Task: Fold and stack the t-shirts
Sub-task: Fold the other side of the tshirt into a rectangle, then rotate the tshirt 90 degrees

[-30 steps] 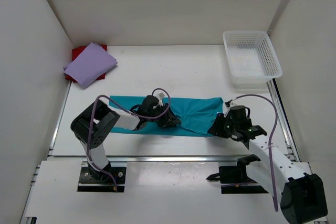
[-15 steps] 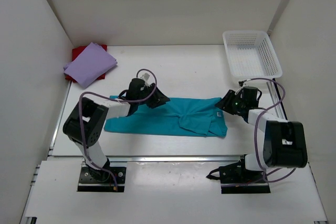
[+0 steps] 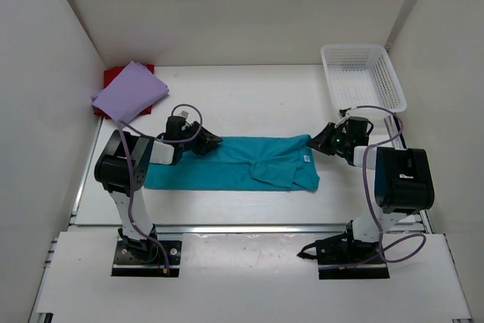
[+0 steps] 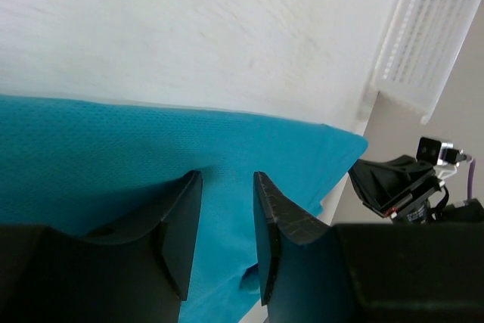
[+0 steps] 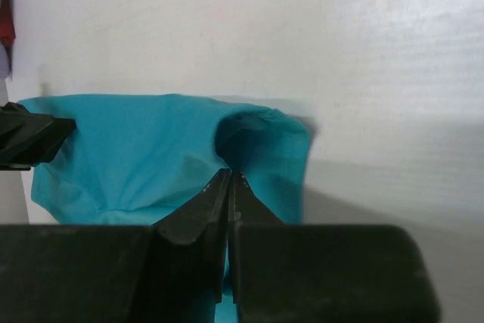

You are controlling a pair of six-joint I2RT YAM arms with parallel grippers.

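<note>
The teal t-shirt (image 3: 227, 168) lies as a long strip across the middle of the table, bunched and doubled over near its right end. My left gripper (image 3: 210, 142) rests low at the strip's far edge; in the left wrist view its jaws (image 4: 227, 175) stand apart over the flat teal cloth (image 4: 113, 149), holding nothing. My right gripper (image 3: 319, 140) is at the far right corner, and its jaws (image 5: 229, 173) are shut on a puckered fold of the teal t-shirt (image 5: 128, 149). The lavender t-shirt (image 3: 130, 92) lies folded on the red t-shirt (image 3: 112, 76) at the far left.
A white mesh basket (image 3: 361, 81) stands at the far right, close behind the right arm, and also shows in the left wrist view (image 4: 431, 35). White walls close in the table on the left, right and back.
Both grippers swung from the shirt's near edge to its far edge. The right gripper closed on the cloth at the far right corner. The shirt's right end now lies bunched.
</note>
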